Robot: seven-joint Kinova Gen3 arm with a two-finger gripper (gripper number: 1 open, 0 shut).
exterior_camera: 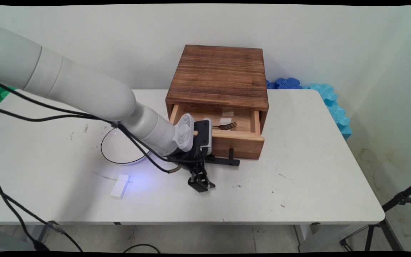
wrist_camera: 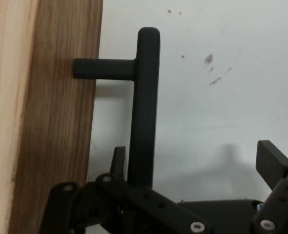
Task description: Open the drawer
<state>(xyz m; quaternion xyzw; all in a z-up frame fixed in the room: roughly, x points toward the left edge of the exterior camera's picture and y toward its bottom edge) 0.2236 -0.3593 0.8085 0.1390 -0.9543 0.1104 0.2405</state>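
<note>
Pincer (exterior_camera: pixel 201 184) low over the tabletop (exterior_camera: pixel 298 171), fingers apart, just in front of the drawer (exterior_camera: pixel 239 142).
I read the black bar handle (wrist_camera: pixel 145 107) as lying between the spread fingers, ungripped (one finger (wrist_camera: pixel 276 163) stands well clear). The drawer is pulled open from the wooden box (exterior_camera: pixel 218 75); a fork (exterior_camera: pixel 225 126) lies inside.

Wooden box (exterior_camera: pixel 218 76) at table's rear, its drawer (exterior_camera: pixel 239 142) pulled partly open, fork (exterior_camera: pixel 225 126) lying inside, black bar handle (exterior_camera: pixel 227 161) on drawer front, beside gripper (exterior_camera: pixel 201 184)
</note>
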